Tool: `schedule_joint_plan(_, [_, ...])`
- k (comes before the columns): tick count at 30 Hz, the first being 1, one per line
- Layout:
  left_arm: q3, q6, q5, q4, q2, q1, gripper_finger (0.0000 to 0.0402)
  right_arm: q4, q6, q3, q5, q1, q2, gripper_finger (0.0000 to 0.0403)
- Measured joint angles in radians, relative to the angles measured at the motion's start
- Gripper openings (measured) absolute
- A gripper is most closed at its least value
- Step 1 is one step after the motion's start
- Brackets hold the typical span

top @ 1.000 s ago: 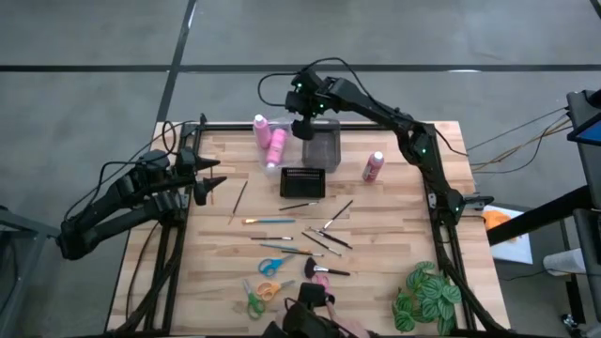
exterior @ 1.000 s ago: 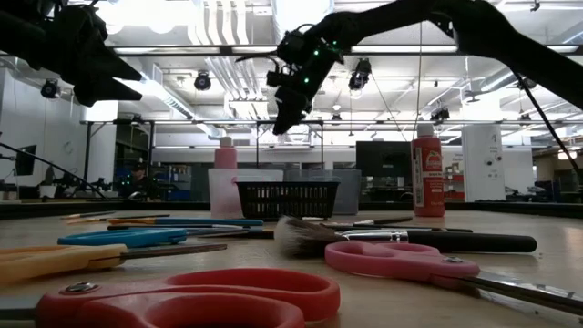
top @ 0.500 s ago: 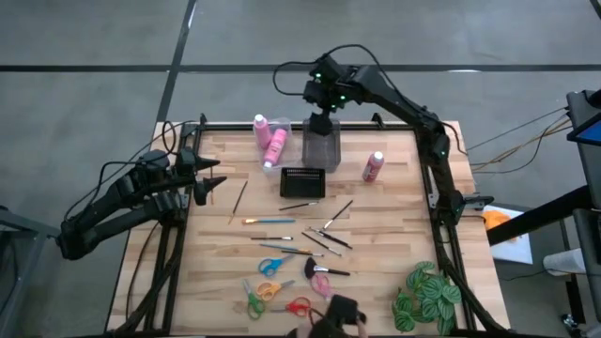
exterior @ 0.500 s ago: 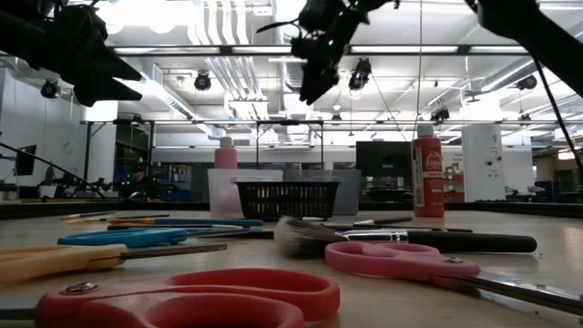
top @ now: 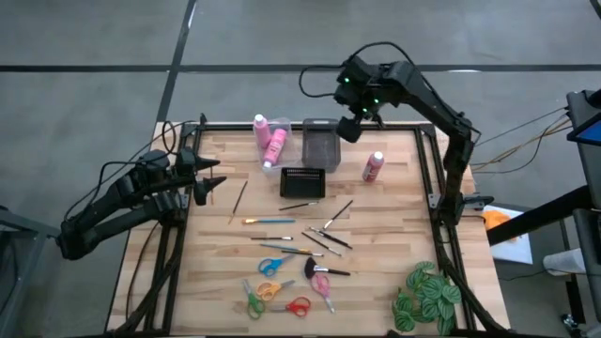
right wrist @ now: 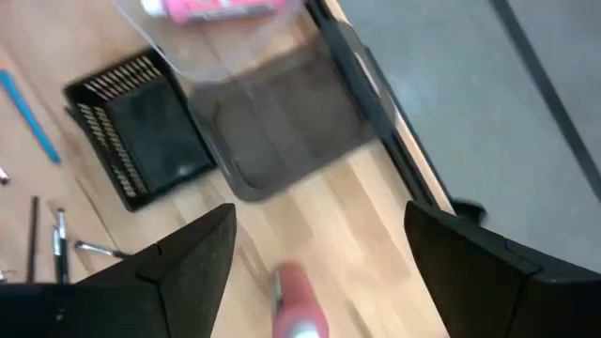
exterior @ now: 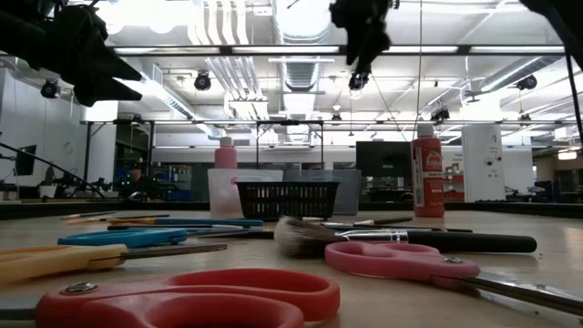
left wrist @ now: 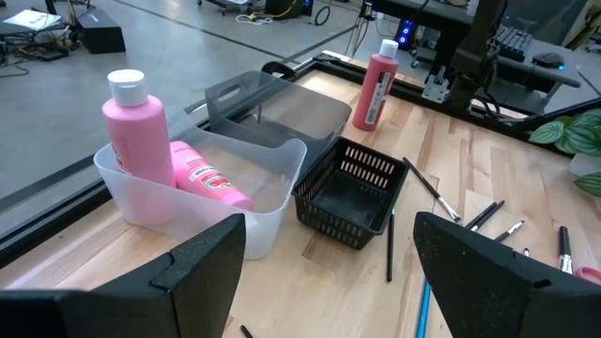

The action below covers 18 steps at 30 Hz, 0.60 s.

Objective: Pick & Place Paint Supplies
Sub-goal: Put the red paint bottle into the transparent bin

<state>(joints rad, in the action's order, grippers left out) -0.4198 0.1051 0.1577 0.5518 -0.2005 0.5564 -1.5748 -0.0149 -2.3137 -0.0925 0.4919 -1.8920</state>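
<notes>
So the right gripper [top: 349, 129] hangs in the air over the far edge of the table [top: 394, 225], between the smoky grey bin [top: 320, 143] and the lone pink bottle [top: 373, 166], fingers spread wide, nothing held. In the low view it sits high up near the ceiling lights [exterior: 363, 64], well above everything. Left gripper [top: 208, 180] waits at the left table edge, fingers also wide apart and empty; the left wrist view shows both dark fingers [left wrist: 202, 258] with a clear gap between them.

Two pink bottles are in the clear bin [top: 279, 127] at the far edge: one upright [left wrist: 131, 122], one lying on its side [left wrist: 207, 178] against it. The third bottle stands upright on the bare wood, well apart from the bins, right of the grey one. Black mesh basket [top: 302, 182] sits just in front of the grey bin, looks empty in the left wrist view.

Brushes lie loose mid-table: a wooden-handled one [top: 239, 199] towards the left, a blue-handled one [top: 269, 221], several thin black ones [top: 331, 218] crossing each other. Wide fluffy brush [top: 324, 270] near the front. Scissors are clustered at the front: blue [top: 271, 266], orange [top: 269, 290], green [top: 254, 303], red [top: 298, 306], pink [top: 322, 284]. Green leafy plant [top: 427, 296] is at the front right corner.
</notes>
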Motion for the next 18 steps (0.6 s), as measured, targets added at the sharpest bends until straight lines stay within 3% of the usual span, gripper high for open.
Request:
schedule_joint_plan(5, [0.0,0.0,0.0,0.0,0.0,0.0,0.0311,0.003,-0.098,0.13,-0.065,-0.047,0.102,0.0306])
schedule_joint_plan(18, [0.0,0.0,0.0,0.0,0.0,0.0,0.0311,0.098,-0.333,0.621,-0.067,-0.106,0.392,0.0306])
